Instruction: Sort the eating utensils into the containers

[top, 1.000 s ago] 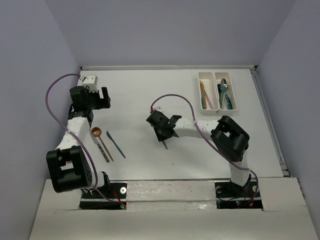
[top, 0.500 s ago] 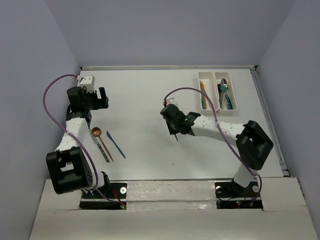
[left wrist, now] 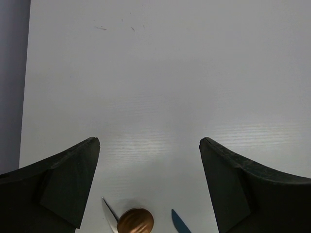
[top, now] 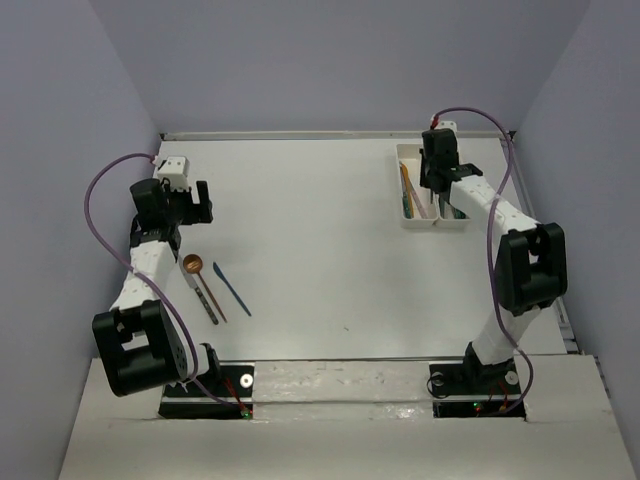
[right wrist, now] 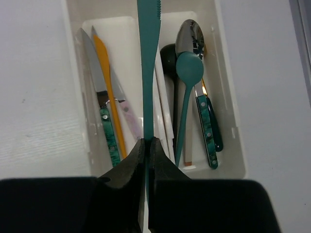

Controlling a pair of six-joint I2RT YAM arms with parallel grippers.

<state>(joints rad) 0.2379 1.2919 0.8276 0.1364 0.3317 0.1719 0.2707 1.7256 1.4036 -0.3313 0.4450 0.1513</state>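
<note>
Eating utensils lie in two places on the white bench (top: 320,230). Nearest the arm bases, on the left side, three lie loose. They are a copper-bowled spoon (top: 192,264), a grey-bladed knife with a dark handle (top: 208,305) close against the spoon's stem, and a slim blue knife (top: 231,289) a little apart to their right. All three slant the same way.

Just beyond the spoon's bowl hangs the left hand (top: 186,208), its black fingers (left wrist: 63,179) spread wide with nothing between them. In its wrist view the copper bowl, the grey blade's tip and the blue knife's tip show at the bottom edge, between the fingers.

Farther off, toward the far right corner, stand two long white plastic trays (top: 420,224), joined side by side. The right hand (right wrist: 146,143) hovers over their near end, clamped tight on the handle of a teal serrated knife (right wrist: 148,73). The blade points away along the wall that divides the trays; whether it touches anything cannot be told.

The left tray (right wrist: 72,58) holds a steel knife with a marbled teal handle (right wrist: 99,92), an orange knife (right wrist: 108,82) beside it and a pale knife (right wrist: 125,109). The right tray (right wrist: 227,97) holds a black spoon (right wrist: 167,52), a teal spoon (right wrist: 188,68) and a silver-bowled spoon with a marbled teal handle (right wrist: 192,34), with a dark-handled utensil nearer the outer wall.
</note>
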